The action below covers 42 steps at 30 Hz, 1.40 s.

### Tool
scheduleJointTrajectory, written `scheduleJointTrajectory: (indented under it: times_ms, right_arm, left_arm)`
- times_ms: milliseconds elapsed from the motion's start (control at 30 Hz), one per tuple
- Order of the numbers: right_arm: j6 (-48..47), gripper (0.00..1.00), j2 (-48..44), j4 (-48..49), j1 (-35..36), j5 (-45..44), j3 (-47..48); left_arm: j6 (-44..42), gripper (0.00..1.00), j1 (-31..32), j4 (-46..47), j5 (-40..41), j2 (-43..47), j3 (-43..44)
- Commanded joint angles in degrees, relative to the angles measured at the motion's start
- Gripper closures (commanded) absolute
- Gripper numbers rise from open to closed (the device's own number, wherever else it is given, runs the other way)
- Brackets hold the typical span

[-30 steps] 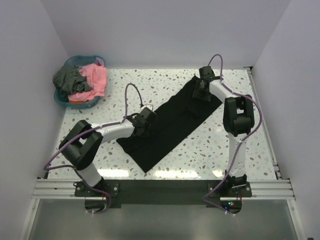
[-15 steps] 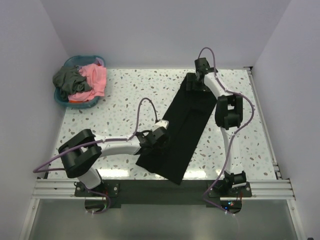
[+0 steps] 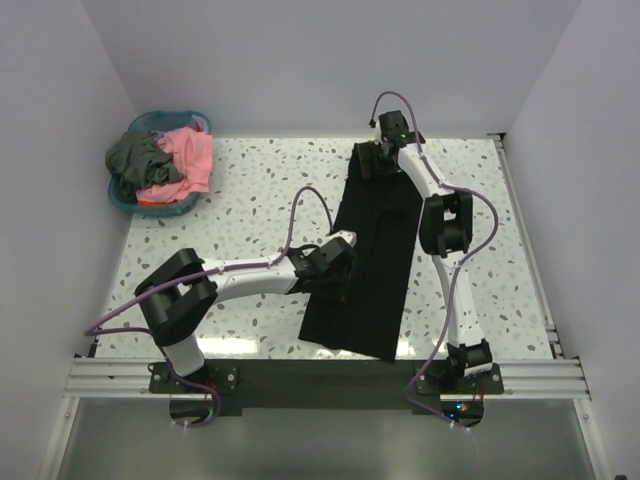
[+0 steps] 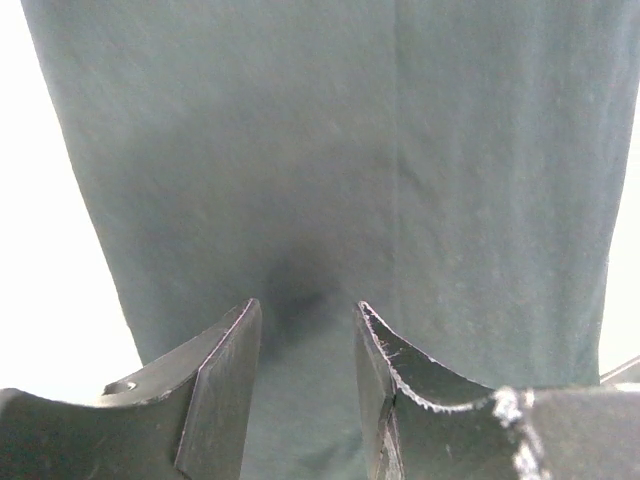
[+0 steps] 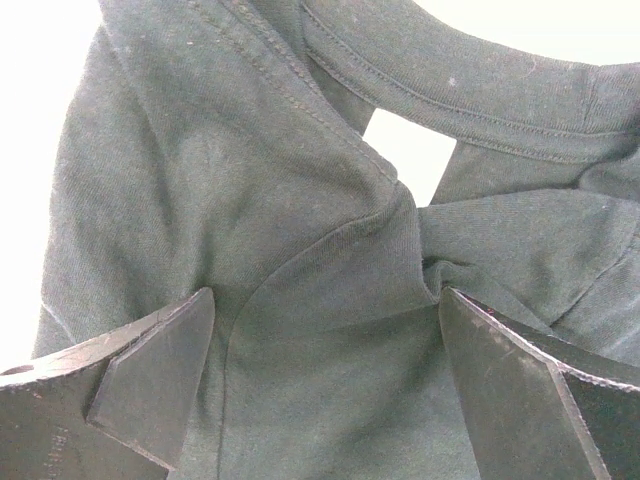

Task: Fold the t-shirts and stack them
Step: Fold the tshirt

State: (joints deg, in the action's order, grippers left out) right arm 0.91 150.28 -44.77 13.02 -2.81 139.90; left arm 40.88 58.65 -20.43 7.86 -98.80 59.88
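Note:
The black t-shirt [image 3: 378,250] lies on the table as a long narrow strip, running from the far middle to the near edge. My left gripper [image 3: 336,276] rests on its left side near the middle. In the left wrist view the gripper [image 4: 305,330] has its jaws a little apart over flat black cloth [image 4: 330,150], with nothing pinched. My right gripper [image 3: 372,165] is at the strip's far end. In the right wrist view the gripper [image 5: 325,320] has its jaws wide apart on the bunched collar area [image 5: 280,180]. The coral pink shirt [image 3: 190,156] and the dark grey shirt [image 3: 134,158] lie in the basket.
The round blue basket [image 3: 126,202] stands at the far left corner of the speckled table [image 3: 220,200]. White walls close in the left, far and right sides. A metal rail [image 3: 320,375] runs along the near edge by the arm bases.
The black shirt has swung from a diagonal to nearly straight, near to far. My left gripper moved right and nearer with it. My right gripper moved left along the far edge.

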Motion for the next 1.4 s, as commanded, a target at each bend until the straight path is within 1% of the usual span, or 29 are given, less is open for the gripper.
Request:
scheduleJointTrajectory:
  times_ms: [0, 67, 133, 300, 333, 500, 567, 633, 667, 733, 767, 800, 833, 867, 900, 933, 967, 1000, 1033, 1067, 1100, 1133, 1167, 1200, 1233, 1300, 1367]
  right_arm:
    - [-5.2, 0.01, 2.9, 1.4, 3.5, 2.5, 3.4]
    - [-6.4, 0.01, 3.0, 2.5, 5.2, 2.6, 3.5]
    - [-6.9, 0.01, 3.3, 3.7, 6.1, 2.0, 4.2]
    - [-6.6, 0.01, 3.3, 7.3, 9.2, 2.6, 5.2]
    - [-7.0, 0.01, 2.7, 8.9, 9.7, 2.4, 5.1]
    - [-6.0, 0.01, -0.9, 12.1, 10.3, -2.0, 4.7]
    - [-5.2, 0.01, -5.2, 12.8, 10.3, -5.9, 3.9]
    - [-4.6, 0.01, -9.3, 12.5, 10.3, -8.3, 1.2]
    - [-4.3, 0.01, -13.7, 12.1, 10.3, -10.8, 0.2]
    - [-1.4, 0.01, -18.4, 9.0, 10.3, -12.9, -3.9]
    - [0.8, 0.01, -24.3, 8.0, 10.2, -13.4, -6.2]
    - [2.8, 0.01, -27.3, 7.3, 10.3, -13.9, -12.6]
    - [7.6, 0.01, -31.1, 6.3, 10.3, -13.6, -16.7]
    - [9.4, 0.01, -34.6, 6.5, 10.3, -12.1, -21.5]
    - [11.2, 0.01, -42.2, 7.0, 10.4, -10.2, -32.4]
    - [14.7, 0.03, -45.7, 8.1, 10.9, -9.5, -38.1]
    - [15.9, 0.06, -49.1, 8.8, 11.4, -8.7, -43.6]
    - [17.5, 0.08, -55.9, 9.3, 12.0, -9.1, -53.7]
    - [18.4, 0.1, -58.8, 9.1, 12.7, -9.5, -58.3]
    - [19.4, 0.16, -62.3, 8.6, 13.7, -9.1, -62.5]
    - [21.2, 0.21, -65.3, 8.0, 14.1, -8.6, -70.2]
    - [22.5, 0.25, -71.8, 7.6, 14.6, -7.7, -73.9]
    - [23.6, 0.36, -74.7, 7.2, 14.8, -6.4, -76.9]
    - [25.9, 0.4, -77.4, 6.7, 15.0, -5.3, -81.8]
    - [27.0, 0.4, -82.4, 5.1, 15.5, -3.3, -83.8]
    - [29.5, 0.43, -85.9, 3.0, 17.7, -1.2, -88.0]
    - [31.1, 0.43, -89.3, 0.2, 20.8, 0.3, -90.2]
  left_arm:
    - [-1.8, 0.53, -3.5, 1.9, -4.2, -0.3, 2.1]
    - [-1.8, 0.53, -4.9, 3.8, -6.4, -0.2, 2.0]
    - [-2.2, 0.5, -5.5, 4.4, -6.6, -0.3, 2.8]
    - [-2.6, 0.49, -7.7, 5.4, -7.3, -1.4, 4.4]
    - [-2.7, 0.47, -8.7, 5.9, -7.2, -1.1, 4.5]
    - [-3.3, 0.42, -11.9, 6.8, -7.2, 0.1, 5.3]
    - [-4.0, 0.4, -12.5, 7.0, -7.2, 1.9, 4.6]
    - [-4.4, 0.4, -12.5, 6.1, -7.2, 3.5, 3.9]
    - [-4.5, 0.4, -12.5, 5.8, -7.1, 4.2, 3.3]
    - [-3.9, 0.4, -12.5, 5.7, -7.3, 6.7, 0.1]
    - [-3.4, 0.41, -12.4, 5.7, -7.3, 7.6, -1.2]
    - [-3.1, 0.41, -12.3, 5.7, -7.5, 9.6, -2.7]
    - [-2.4, 0.42, -12.0, 5.8, -7.6, 10.6, -5.9]
    - [-2.1, 0.42, -11.7, 5.9, -7.6, 11.7, -7.5]
    - [-2.0, 0.43, -11.2, 5.8, -7.6, 13.7, -10.1]
    - [-1.5, 0.43, -10.1, 4.9, -7.0, 14.7, -11.3]
    - [-1.2, 0.43, -9.5, 4.4, -6.6, 15.6, -12.5]
    - [-0.9, 0.44, -9.0, 4.2, -6.6, 17.2, -14.9]
    - [0.0, 0.44, -7.8, 4.0, -6.7, 18.2, -16.4]
    - [0.5, 0.44, -7.2, 4.1, -7.0, 19.0, -17.6]
    - [1.3, 0.44, -6.2, 4.7, -7.5, 20.3, -19.9]
    - [1.6, 0.44, -5.7, 4.8, -9.0, 20.8, -20.8]
    - [2.0, 0.44, -5.2, 5.0, -9.6, 21.1, -21.6]
    - [2.2, 0.44, -4.3, 5.4, -10.1, 21.6, -23.0]
    - [2.4, 0.44, -3.8, 5.7, -11.3, 22.0, -23.7]
    - [2.4, 0.44, -3.0, 5.7, -12.0, 22.8, -24.8]
    - [2.5, 0.44, -2.2, 5.8, -13.1, 23.3, -25.5]
